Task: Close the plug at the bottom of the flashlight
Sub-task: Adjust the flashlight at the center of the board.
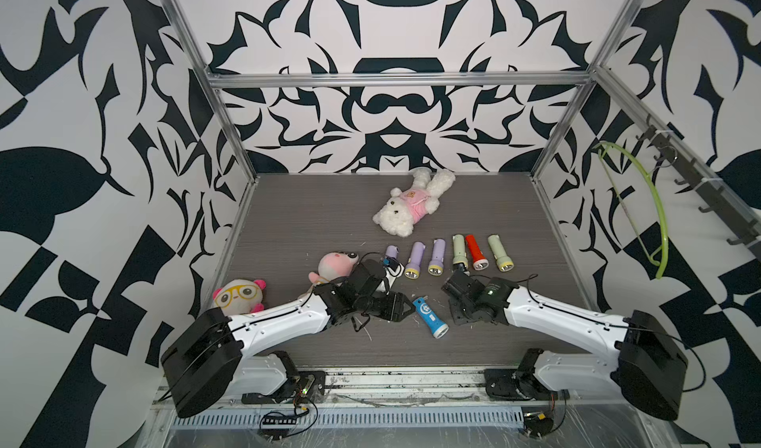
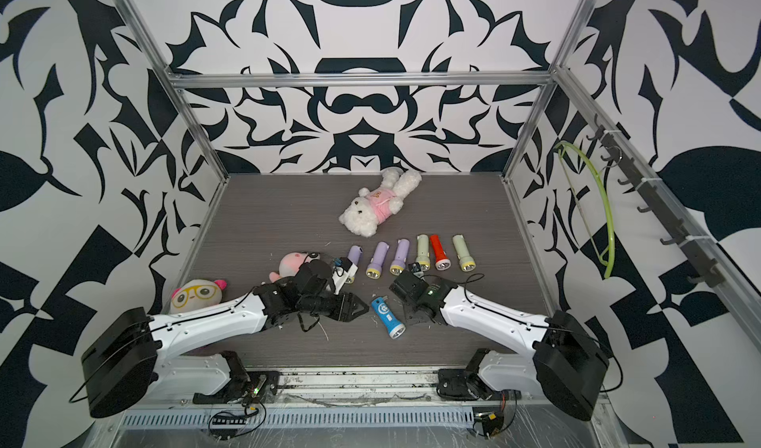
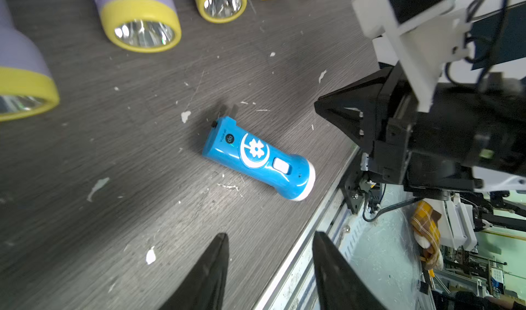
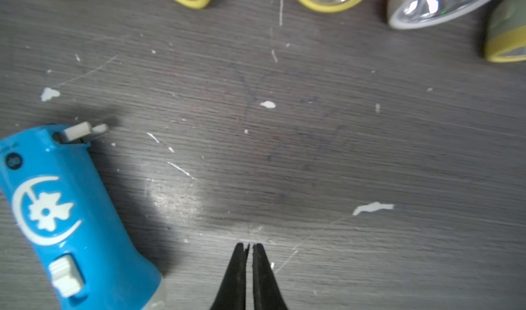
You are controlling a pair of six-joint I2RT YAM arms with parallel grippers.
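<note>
The blue flashlight point(image 1: 430, 317) lies on the table point(image 1: 309, 219), close to its near edge. It is between the left gripper point(image 3: 270, 234), parted and empty, and the right gripper point(image 4: 250, 244), pressed together on nothing. Its plug point(image 4: 84, 132) sticks out at the far end, not yet closed. I judge this the approach step: next, one arm should steady the body while the other folds the plug in.

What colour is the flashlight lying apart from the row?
Blue flashlight, white flower emblem; clearest in the left wrist view.
</note>
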